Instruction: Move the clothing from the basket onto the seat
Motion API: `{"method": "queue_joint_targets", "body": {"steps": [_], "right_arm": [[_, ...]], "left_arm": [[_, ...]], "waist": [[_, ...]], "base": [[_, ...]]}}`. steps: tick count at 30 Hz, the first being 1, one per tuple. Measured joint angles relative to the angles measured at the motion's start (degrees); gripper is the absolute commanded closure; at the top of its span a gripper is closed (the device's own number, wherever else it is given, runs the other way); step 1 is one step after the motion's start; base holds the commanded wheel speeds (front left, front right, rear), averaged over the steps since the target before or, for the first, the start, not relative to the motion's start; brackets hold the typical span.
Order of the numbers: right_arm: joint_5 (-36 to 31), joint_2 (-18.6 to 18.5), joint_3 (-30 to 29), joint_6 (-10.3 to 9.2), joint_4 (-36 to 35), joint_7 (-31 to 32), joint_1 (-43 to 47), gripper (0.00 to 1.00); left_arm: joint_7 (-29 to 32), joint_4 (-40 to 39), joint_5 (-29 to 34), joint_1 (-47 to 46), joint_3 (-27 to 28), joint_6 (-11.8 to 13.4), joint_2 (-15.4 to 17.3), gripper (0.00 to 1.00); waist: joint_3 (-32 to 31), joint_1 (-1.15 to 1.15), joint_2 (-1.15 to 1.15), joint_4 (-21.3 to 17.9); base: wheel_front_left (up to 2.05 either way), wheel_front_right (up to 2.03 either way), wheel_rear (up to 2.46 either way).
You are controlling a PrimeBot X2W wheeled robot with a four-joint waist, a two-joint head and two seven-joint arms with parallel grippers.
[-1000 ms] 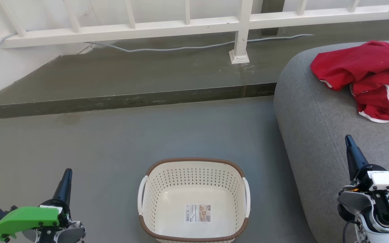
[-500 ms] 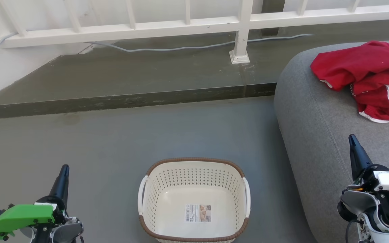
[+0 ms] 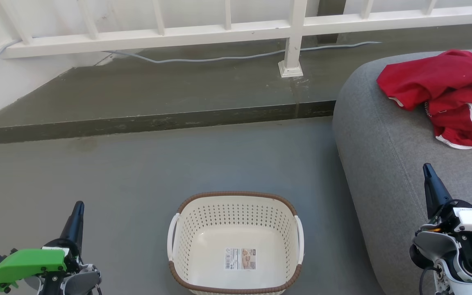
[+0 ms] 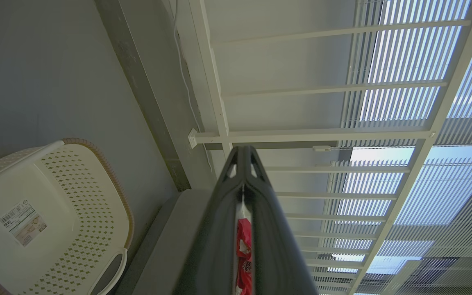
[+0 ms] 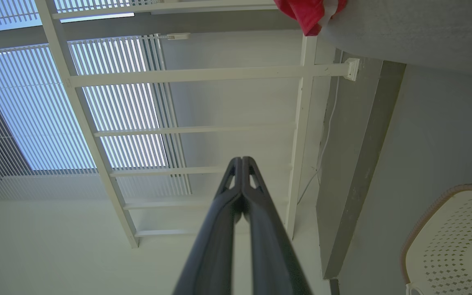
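Note:
The red clothing (image 3: 445,92) with white trim lies crumpled on the grey seat (image 3: 383,164) at the right; a corner of the clothing (image 5: 307,12) also shows in the right wrist view. The cream basket (image 3: 236,207) with its brown rim stands on the floor at the bottom centre, holding nothing but its label sticker (image 3: 240,258). My left gripper (image 3: 78,207) is shut at the lower left, apart from the basket (image 4: 96,188). My right gripper (image 3: 425,168) is shut over the seat's front part, below the clothing. Both grippers (image 4: 243,149) (image 5: 241,159) hold nothing.
A white railing (image 3: 219,30) with a post (image 3: 291,61) runs along the back on a raised concrete step (image 3: 158,121). A grey cable (image 3: 219,58) lies along the step. Grey floor (image 3: 137,172) spreads left of and behind the basket.
My left gripper has barely moved. My right gripper has barely moved. The basket and clothing have not moved.

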Motion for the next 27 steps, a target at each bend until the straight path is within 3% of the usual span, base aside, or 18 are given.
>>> {"method": "queue_joint_targets", "body": {"steps": [27], "right_arm": [[0.00,0.13,-0.04,0.00,0.00,0.00,0.00,1.00]], "left_arm": [[0.27,0.24,0.00,-0.04,0.09,-0.02,-0.04,1.00]], "waist": [[-0.01,0.00,0.00,0.00]], "base": [[0.00,0.00,0.00]]}}
